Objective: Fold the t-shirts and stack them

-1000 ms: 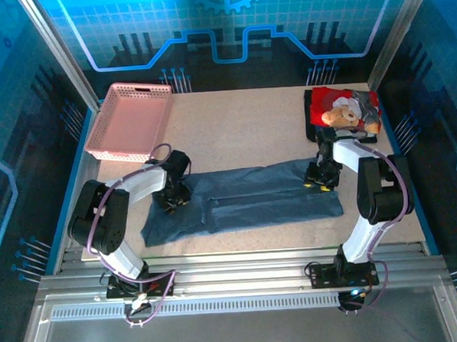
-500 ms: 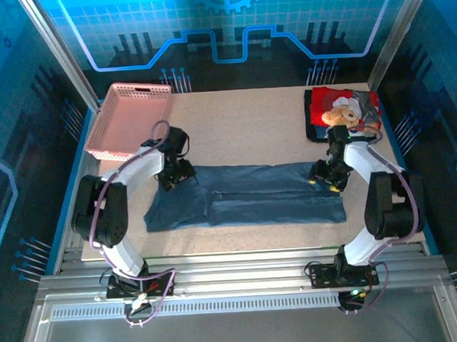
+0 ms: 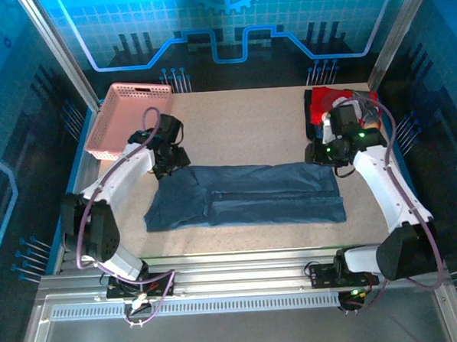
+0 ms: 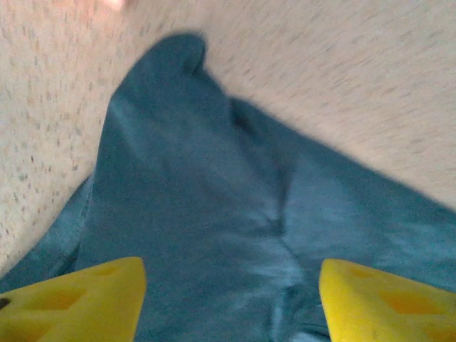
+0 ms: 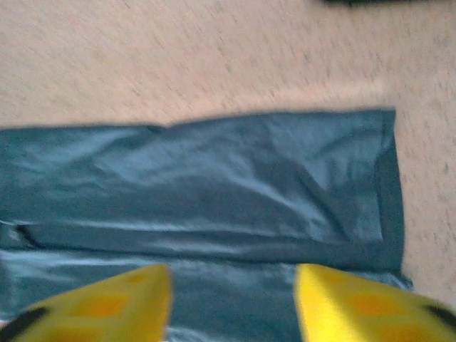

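Folding the slate-blue trousers (image 3: 253,194), a long strip across the table's (image 3: 241,124) middle.
Left pincer (image 4: 231,299) and right pincer (image 5: 231,299) hover open, empty, over its far corners; pinch both evenly, keeping edges aligned.

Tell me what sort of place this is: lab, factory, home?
Likely a robot test cell or demo booth: aluminium frame posts, blue graphic wall panels, and two arms bolted at the edge of a speckled beige table bearing dark slate-blue cloth trousers.
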Motion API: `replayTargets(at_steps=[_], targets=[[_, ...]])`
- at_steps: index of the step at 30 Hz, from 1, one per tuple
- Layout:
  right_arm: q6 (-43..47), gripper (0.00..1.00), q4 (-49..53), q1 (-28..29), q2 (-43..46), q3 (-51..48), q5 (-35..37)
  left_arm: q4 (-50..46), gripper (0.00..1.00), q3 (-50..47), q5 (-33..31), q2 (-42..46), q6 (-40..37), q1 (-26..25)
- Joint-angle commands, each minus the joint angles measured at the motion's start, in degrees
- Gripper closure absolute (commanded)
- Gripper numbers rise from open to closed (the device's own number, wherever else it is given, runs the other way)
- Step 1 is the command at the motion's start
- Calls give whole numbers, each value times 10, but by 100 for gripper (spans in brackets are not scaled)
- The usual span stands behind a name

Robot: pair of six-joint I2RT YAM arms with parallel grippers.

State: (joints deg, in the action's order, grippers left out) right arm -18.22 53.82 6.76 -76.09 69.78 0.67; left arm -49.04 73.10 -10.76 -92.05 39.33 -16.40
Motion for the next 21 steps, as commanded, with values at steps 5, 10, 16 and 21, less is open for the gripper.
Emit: replayTargets(at_steps=[5, 10, 16, 21], targets=[[-48, 94, 3, 41, -114, -91, 71, 34, 87, -19, 60, -143, 7, -1], [-85, 97, -29, 82, -182, -123, 89, 42, 100, 38, 91, -245, -14, -1], [-130, 99, -15, 151, -217, -134, 95, 11, 100, 194, 110, -367, -47, -8], [-173, 99, -2, 236, -237, -118, 59, -37, 100, 402, 110, -481, -87, -10]])
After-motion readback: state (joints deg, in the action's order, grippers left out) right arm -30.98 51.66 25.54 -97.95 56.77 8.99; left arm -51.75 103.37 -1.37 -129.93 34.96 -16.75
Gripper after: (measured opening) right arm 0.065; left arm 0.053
